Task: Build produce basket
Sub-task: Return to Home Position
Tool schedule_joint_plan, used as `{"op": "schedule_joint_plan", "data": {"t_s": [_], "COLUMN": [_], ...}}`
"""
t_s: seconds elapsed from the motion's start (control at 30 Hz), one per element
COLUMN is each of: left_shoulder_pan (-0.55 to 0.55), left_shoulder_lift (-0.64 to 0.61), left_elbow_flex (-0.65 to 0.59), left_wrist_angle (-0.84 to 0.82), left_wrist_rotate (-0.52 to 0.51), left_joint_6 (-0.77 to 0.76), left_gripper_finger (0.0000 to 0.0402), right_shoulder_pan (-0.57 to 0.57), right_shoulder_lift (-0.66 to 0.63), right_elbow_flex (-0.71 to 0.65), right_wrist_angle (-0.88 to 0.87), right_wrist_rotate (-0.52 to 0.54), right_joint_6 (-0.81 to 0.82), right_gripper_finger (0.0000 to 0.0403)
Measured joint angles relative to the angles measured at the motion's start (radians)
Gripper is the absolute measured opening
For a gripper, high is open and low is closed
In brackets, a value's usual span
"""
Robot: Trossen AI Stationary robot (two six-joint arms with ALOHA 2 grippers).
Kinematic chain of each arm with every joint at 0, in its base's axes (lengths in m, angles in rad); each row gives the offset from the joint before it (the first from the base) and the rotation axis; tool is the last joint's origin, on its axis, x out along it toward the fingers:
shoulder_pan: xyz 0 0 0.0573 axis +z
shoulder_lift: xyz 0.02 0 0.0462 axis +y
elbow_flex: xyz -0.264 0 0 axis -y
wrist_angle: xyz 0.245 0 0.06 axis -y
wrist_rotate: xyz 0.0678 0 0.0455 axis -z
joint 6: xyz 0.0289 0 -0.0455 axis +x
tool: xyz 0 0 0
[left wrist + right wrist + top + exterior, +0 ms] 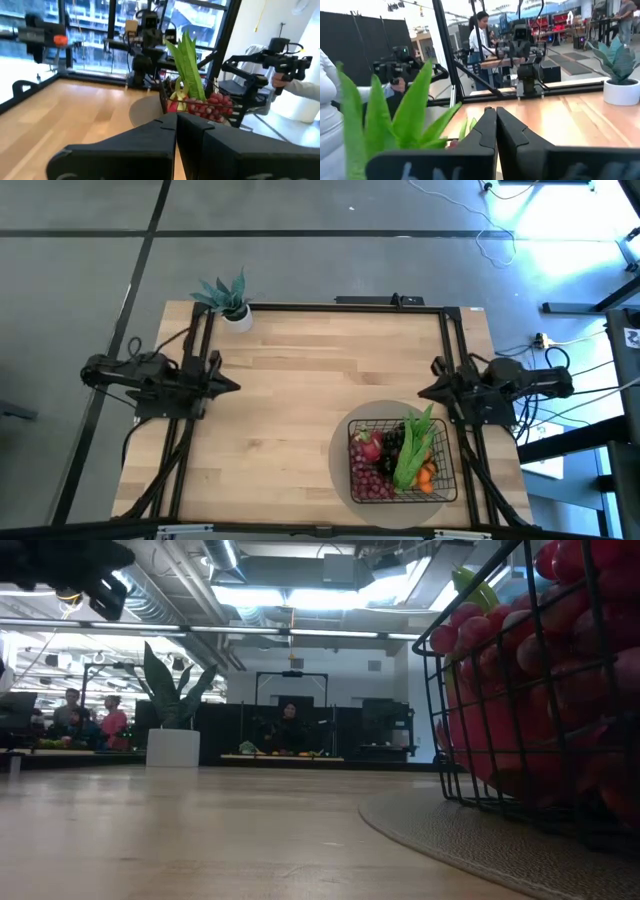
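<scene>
The black wire-mesh basket (pixel 403 462) stands on a round grey mat (pixel 342 465) near the table's near right corner. It holds pink dragon fruit (pixel 369 445), purple grapes (pixel 370 480), dark grapes (pixel 392 442), a long green leafy stalk (pixel 415 447) and an orange tangerine (pixel 427 474). In the low view the basket (pixel 470 690) fills the right side with red grapes (pixel 560 650) inside. My left gripper (pixel 235 387) hovers shut over the table's left side. My right gripper (pixel 421 392) hovers shut, just far of the basket. Both touch nothing.
A blue-green spiky plant in a white pot (pixel 233 304) stands at the table's far edge, left of centre. Bare wood (pixel 300 400) stretches between the two grippers. People (pixel 480 35) stand in the room beyond the table.
</scene>
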Motion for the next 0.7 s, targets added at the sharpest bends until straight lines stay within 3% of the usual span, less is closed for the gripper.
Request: {"op": "schedule_joint_plan", "data": {"t_s": [0.27, 0.7], "left_shoulder_pan": [0.0, -0.001], "left_shoulder_lift": [-0.001, 0.008], "left_elbow_flex": [-0.235, -0.246], "left_wrist_angle": [0.278, 0.214], "left_wrist_rotate": [0.0, 0.004], "left_joint_6": [0.058, 0.002], "left_gripper_finger": [0.0, 0.0001], "right_shoulder_pan": [0.0, 0.0], "right_shoulder_lift": [0.0, 0.001], "right_elbow_flex": [-0.182, -0.234], "right_wrist_angle": [0.23, 0.188], "right_wrist_rotate": [-0.008, -0.027], "right_joint_6": [0.004, -0.004], "right_gripper_finger": [0.0, 0.0]}}
